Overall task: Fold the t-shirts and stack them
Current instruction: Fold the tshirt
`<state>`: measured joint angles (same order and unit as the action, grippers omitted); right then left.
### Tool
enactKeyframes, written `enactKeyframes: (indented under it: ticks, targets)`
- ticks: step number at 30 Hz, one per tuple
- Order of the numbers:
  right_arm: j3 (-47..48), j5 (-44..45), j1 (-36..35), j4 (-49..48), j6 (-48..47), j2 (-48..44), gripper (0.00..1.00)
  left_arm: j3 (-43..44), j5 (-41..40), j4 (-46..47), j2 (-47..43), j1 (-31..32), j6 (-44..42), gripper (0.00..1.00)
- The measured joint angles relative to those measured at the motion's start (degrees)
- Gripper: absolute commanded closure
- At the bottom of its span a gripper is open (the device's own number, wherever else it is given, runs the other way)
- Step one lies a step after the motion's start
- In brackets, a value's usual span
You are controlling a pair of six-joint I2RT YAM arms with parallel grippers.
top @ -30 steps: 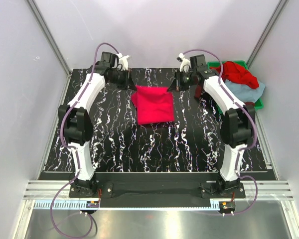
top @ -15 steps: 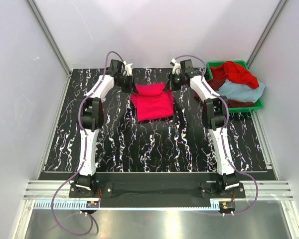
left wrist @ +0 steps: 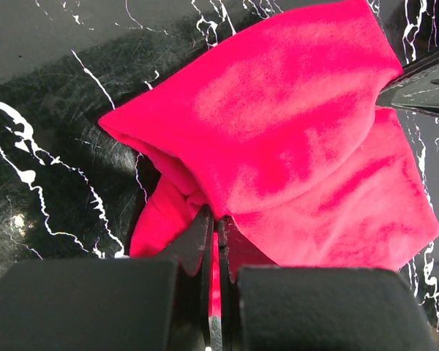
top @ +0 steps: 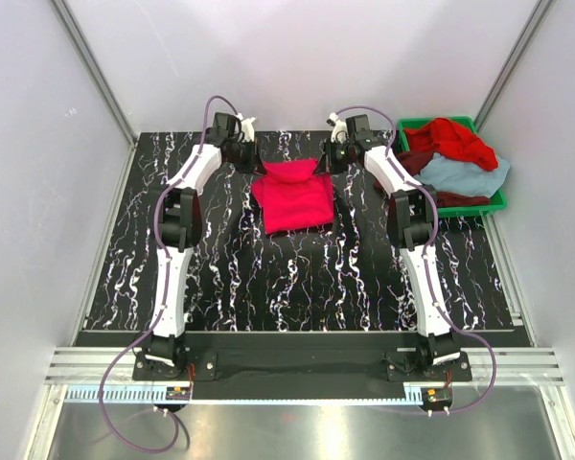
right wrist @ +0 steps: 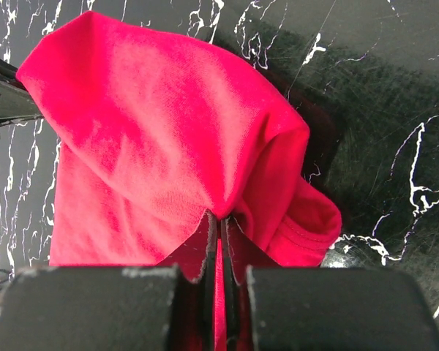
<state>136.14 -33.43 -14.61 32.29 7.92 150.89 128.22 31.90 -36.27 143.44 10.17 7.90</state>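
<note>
On the worktop (top: 268, 287), upper centre, left hand (left wrist: 218, 219) and right hand (right wrist: 219, 219) pinch the pink shirt (top: 295, 199), its edge carried over and lowered: fold nearly laid down.

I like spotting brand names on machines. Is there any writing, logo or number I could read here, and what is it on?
None can be read. The crimson-pink t-shirt, green bin, left arm and right arm show no lettering.
The pale strip along the near edge bears fine marks, too small to read.

No lettering, label, brand or number can be read in any view. A pale ruled strip (top: 297, 394) lies along the metal rail (top: 297, 364) below the arm bases, its marks too small to read.
</note>
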Motion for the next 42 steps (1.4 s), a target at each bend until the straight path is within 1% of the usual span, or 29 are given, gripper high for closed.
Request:
enactKeyframes:
  ticks: [8, 10, 11, 12, 13, 14, 15, 17, 18, 19, 21, 22, 25, 27, 30, 33, 37, 40, 42]
  targets:
    - [-0.04, 0.00, 0.00, 0.07, 0.00, -0.09, 1.00, -0.50, 0.50, -0.11, -0.57, 0.00, 0.09, 1.00]
    - [-0.04, 0.02, 0.00, 0.07, 0.00, -0.11, 0.95, -0.66, 0.50, -0.07, -0.92, 0.00, 0.09, 1.00]
    - [-0.04, 0.07, 0.00, 0.07, -0.02, -0.11, 0.89, -0.83, 0.46, -0.09, -1.20, 0.00, 0.09, 1.00]
    - [-0.04, 0.24, 0.00, 0.09, -0.02, -0.11, 0.86, -0.94, 0.44, -0.13, -1.40, 0.00, 0.09, 0.99]
    - [-0.04, 0.46, 0.00, 0.07, -0.11, -0.11, 0.80, -0.98, 0.39, -0.11, -1.57, 0.00, 0.09, 0.96]
    - [-0.04, 0.79, 0.00, 0.09, -0.22, -0.11, 0.69, -1.01, 0.28, -0.07, -1.66, 0.02, 0.07, 0.85]
    - [-0.04, 1.09, 0.00, 0.09, -0.15, -0.11, 0.65, -0.98, 0.04, -0.04, -1.70, 0.04, -0.22, 0.83]
    - [-0.04, 1.64, 0.00, 0.09, -0.48, -0.11, 0.60, -0.98, -0.94, -0.22, -1.70, 0.09, -0.39, 0.80]
    - [-0.02, 2.32, 0.00, 0.11, -0.55, -0.13, 0.57, -0.96, -1.60, -0.39, -1.70, 0.11, -0.57, 0.76]
    - [0.04, 2.82, 0.00, 0.13, -0.66, -0.15, 0.56, -0.79, -2.49, -0.76, -1.70, 0.13, -0.83, 0.64]
    - [0.22, 3.98, 0.00, 0.26, -0.90, -0.42, 0.55, -0.33, -4.15, -1.51, -1.79, 0.13, -1.40, 0.58]
    - [0.22, 4.39, 0.00, 0.55, -1.11, -0.74, 0.55, -0.33, -5.01, -1.68, -2.16, 0.13, -1.51, 0.53]
    - [0.22, 5.75, 0.11, 0.94, -1.81, -2.89, 0.54, -0.35, -6.80, -2.99, -4.15, -0.07, -1.92, 0.46]
    - [0.20, 6.45, 0.15, 1.05, -2.47, -5.11, 0.54, -0.35, -8.24, -3.76, -6.62, -0.24, -2.58, 0.38]
    - [-0.28, 7.08, 0.15, 1.09, -3.85, -10.29, 0.53, -0.37, -9.73, -4.37, -11.34, -0.39, -3.82, 0.31]
    - [-1.68, 7.06, 0.15, 0.98, -5.62, -16.37, 0.52, -0.52, -9.68, -4.35, -15.96, -0.55, -4.70, 0.30]
    - [-3.52, 7.06, 0.15, 0.46, -9.03, -21.14, 0.51, -1.77, -7.93, -4.17, -18.69, -0.59, -4.94, 0.30]
    - [-5.29, 7.08, 0.15, -0.04, -11.06, -21.29, 0.51, -2.78, -6.88, -4.20, -17.55, -0.59, -4.81, 0.36]
    - [-5.66, 7.21, 0.17, 0.31, -11.78, -19.58, 0.51, -3.15, -6.38, -4.22, -15.56, -0.52, -4.90, 0.37]
